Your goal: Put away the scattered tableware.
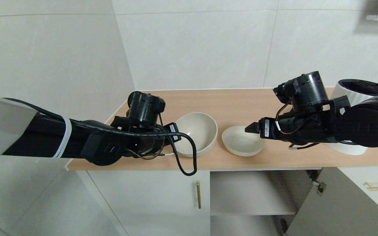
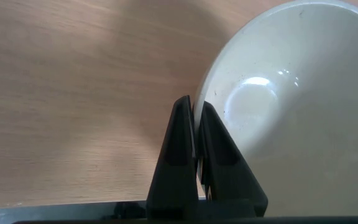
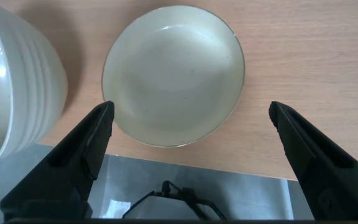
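1. Tableware on the wooden countertop (image 1: 241, 101) comes to two cream bowls, side by side near its front edge.
2. On the left is the deep ribbed bowl (image 1: 199, 131) (image 2: 303, 106) (image 3: 11, 93), tilted so that its opening faces partly toward the right.
3. Just beside it, with a thin strip of wood between them, the shallow bowl (image 1: 243, 141) (image 3: 173, 74) sits flat and upright.
4. The left gripper (image 1: 175, 128) (image 2: 194, 106) is clamped on the deep bowl's left rim, one finger inside the wall and one outside.
5. The right gripper (image 1: 251, 127) (image 3: 191, 111) hangs over the shallow bowl with its fingers spread wide apart, one to each side of the rim, touching nothing.
6. Behind the right arm, a white ribbed container (image 1: 338, 93) with a dark inside stands on the countertop.
7. Below the counter a cabinet stands open on a bare shelf (image 1: 241, 211), its door (image 1: 333, 203) swung out to the right.
8. Left of the opening, a shut door carries a brass handle (image 1: 198, 194).
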`<state>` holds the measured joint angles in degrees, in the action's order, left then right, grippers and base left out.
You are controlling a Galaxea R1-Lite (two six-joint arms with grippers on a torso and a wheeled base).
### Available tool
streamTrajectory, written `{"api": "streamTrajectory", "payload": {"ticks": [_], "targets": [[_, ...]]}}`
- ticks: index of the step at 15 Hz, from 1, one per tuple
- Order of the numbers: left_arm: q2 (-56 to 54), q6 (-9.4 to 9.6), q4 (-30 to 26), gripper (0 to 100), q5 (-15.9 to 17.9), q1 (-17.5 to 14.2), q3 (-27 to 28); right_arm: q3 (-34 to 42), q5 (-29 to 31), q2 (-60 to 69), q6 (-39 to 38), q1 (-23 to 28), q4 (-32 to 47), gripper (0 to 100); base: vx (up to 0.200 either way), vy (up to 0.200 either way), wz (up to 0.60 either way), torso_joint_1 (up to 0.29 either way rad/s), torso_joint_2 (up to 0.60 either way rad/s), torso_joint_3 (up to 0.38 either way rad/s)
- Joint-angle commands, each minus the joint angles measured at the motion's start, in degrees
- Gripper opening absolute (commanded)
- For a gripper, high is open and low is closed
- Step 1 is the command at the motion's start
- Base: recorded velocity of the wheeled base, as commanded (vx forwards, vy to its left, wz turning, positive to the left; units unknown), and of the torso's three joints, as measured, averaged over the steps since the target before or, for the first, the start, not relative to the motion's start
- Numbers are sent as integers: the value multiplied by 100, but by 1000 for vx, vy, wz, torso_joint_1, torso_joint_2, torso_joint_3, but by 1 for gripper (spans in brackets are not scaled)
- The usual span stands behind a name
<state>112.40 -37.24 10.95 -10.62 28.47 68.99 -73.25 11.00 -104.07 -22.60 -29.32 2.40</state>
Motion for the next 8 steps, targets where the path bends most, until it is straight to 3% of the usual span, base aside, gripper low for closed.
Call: {"api": "streamTrajectory", "payload": {"ticks": [1,8], "targets": [[-60,-2,4,0,-2,1,-8,-14,-1,1,1,5,6,100,0,0,0,0,0,0],[-174,-2,-5,0,-2,1,-61,-224,869,-834,89,-4,-20,100,0,0,0,0,0,0]]}}
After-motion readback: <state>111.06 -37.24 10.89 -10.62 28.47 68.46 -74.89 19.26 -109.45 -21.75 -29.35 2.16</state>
